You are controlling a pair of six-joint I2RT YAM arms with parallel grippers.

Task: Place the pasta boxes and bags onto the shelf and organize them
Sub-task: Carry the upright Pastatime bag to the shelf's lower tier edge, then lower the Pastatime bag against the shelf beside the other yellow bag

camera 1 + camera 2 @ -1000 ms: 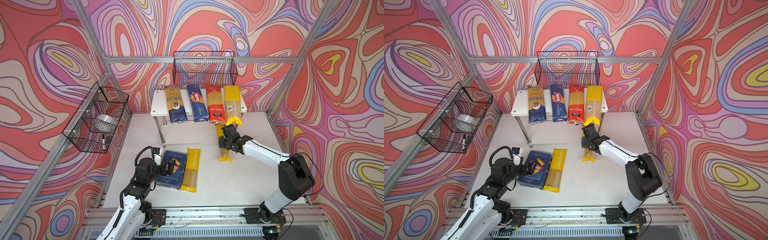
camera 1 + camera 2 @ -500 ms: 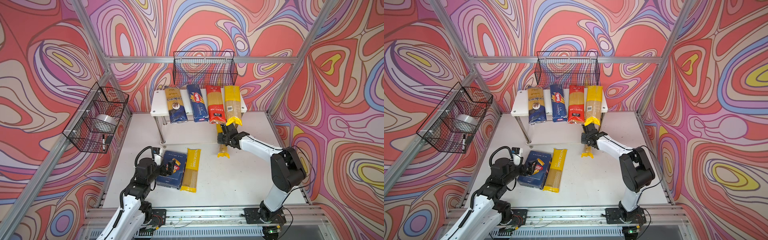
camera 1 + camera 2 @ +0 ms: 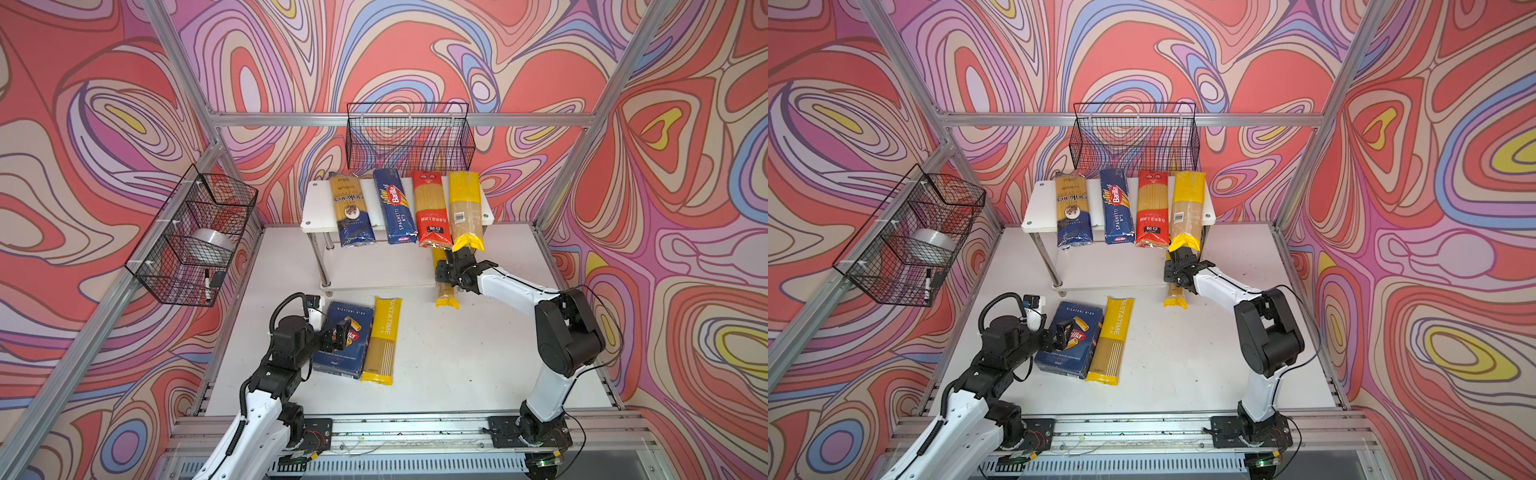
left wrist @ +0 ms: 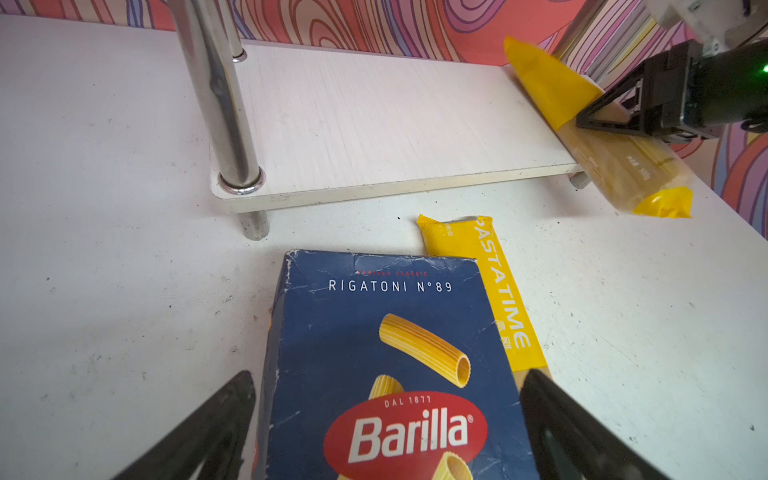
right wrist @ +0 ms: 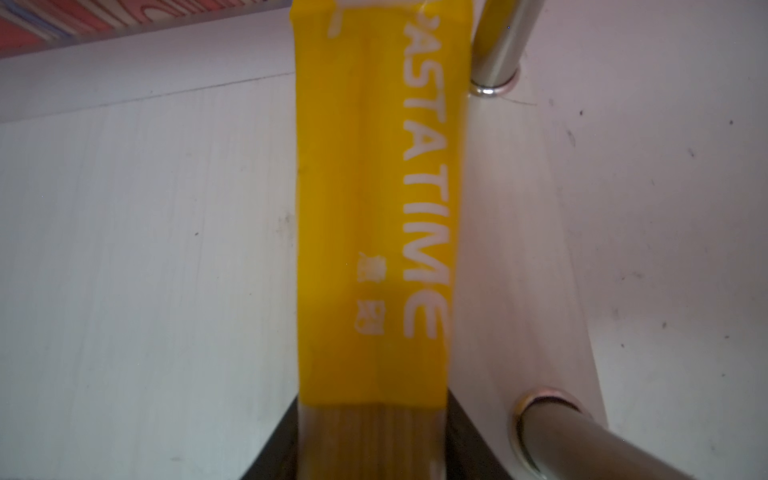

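A: Where to look first?
B: At the lower-board yellow pack (image 3: 445, 291): slanted across the shelf's (image 3: 318, 203) lower board by the right legs, with the near end past the edge. Flanked by the right gripper (image 3: 452, 261); impossible to tell whether clamped or let go.
A: And on the top board?
B: Side by side: ankara bag (image 3: 351, 212), Spaghetti n.5 box (image 3: 395, 208), red bag (image 3: 430, 212), top-board yellow bag (image 3: 465, 212), all overhanging the front.
A: Off the shelf?
B: Flat on the white table (image 3: 457, 365): rigatoni box (image 3: 349, 359), right against the table yellow pack (image 3: 382, 336). Above the box, the left gripper (image 3: 338, 334), spread wide, gripping nothing.
A: Baskets?
B: In the side wire basket (image 3: 191, 237): tape roll (image 3: 212, 245), marker (image 3: 206, 284). Back wire basket (image 3: 409, 141) on the rail above the shelf. All round, swirled red-pink walls, aluminium frame.
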